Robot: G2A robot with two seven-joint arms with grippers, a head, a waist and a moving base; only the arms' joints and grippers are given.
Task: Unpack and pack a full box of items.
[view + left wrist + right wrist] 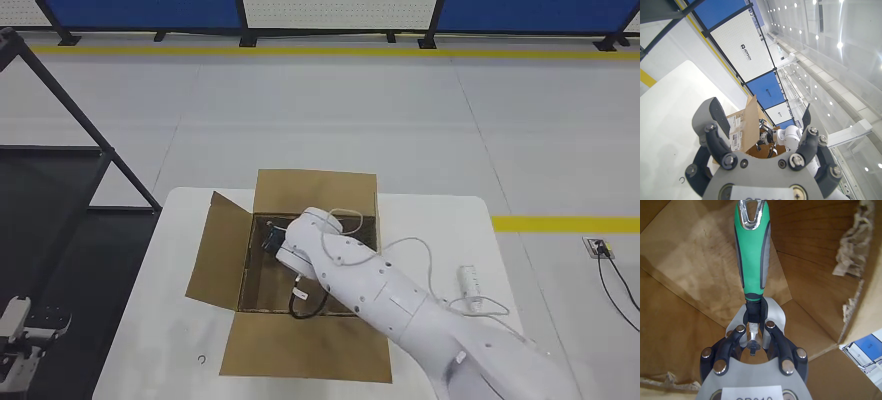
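Note:
An open cardboard box (300, 345) stands on the white table (180, 300) with its flaps spread outward. My right arm goes down into it, and my right gripper (272, 240) sits inside the box. In the right wrist view that gripper (754, 313) is shut on the black neck of a green-and-grey-handled ratchet tool (752, 256). The tool's chrome loop end points toward the box's inner wall (687, 266). My left gripper (762, 104) is open with nothing in it, off the table's front-left side and facing the box (751, 117).
A white cylindrical item (468, 285) with a thin cable lies on the table to the right of the box. A small hook-shaped piece (201, 359) rests near the front left. A black cable (300, 305) hangs inside the box. A dark metal frame (70, 130) stands at left.

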